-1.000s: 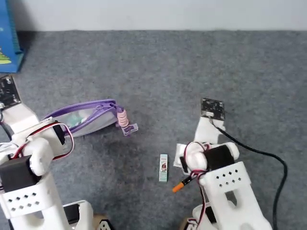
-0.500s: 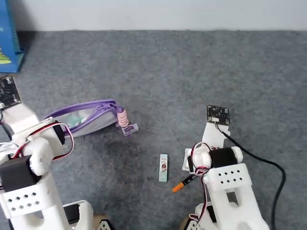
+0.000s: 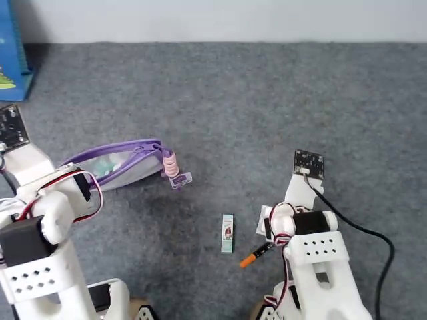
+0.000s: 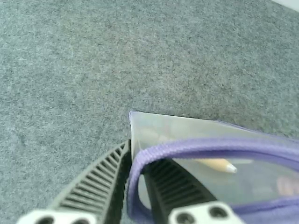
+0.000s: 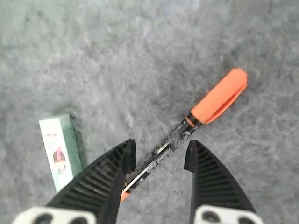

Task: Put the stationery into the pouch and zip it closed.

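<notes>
The left gripper pinched the rim of the purple-zipped pouch at one end. The right gripper hung with fingers spread astride the orange-capped marker, which lay on the grey carpet near a small green box.

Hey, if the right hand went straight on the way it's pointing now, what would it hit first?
Most likely the orange-capped pen: the open right hand points down at it, with the dark barrel lying between its fingers. How far above the pen it is remains unclear.
</notes>
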You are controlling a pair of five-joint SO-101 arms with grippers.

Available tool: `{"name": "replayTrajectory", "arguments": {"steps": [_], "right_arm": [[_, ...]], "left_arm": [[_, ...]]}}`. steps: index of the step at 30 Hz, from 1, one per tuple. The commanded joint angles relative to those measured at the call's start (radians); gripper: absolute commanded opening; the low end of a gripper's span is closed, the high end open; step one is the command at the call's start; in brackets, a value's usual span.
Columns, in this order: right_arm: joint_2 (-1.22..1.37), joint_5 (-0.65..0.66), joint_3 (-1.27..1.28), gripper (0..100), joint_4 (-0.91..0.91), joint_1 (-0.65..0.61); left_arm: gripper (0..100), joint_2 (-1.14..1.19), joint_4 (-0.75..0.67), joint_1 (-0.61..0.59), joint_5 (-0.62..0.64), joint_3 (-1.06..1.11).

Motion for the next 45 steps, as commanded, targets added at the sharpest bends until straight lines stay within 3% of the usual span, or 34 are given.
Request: {"name": "replayTrajectory", "arguments": {"steps": [1, 15, 24, 34, 45], "right_arm": [[-0.005, 0.008, 0.017, 16.7, -0.028, 0.022], [-0.005, 0.031, 0.023, 16.6, -0.016, 0.088], [0.039, -0.002, -0.143, 16.9, 0.147, 0.081], [0.387, -0.011, -0.144, 16.9, -0.064, 0.088], [0.437, -0.012, -0.14, 16.6, -0.211, 0.105]], "left_arm": [[1, 0.008, -0.021, -0.008, 0.005, 0.004], [1, 0.008, -0.021, -0.008, 0.005, 0.004], [1, 0.008, -0.021, -0.008, 0.005, 0.004], [1, 0.008, -0.021, -0.008, 0.005, 0.004], [1, 0.008, -0.055, -0.008, 0.005, 0.041]]}}
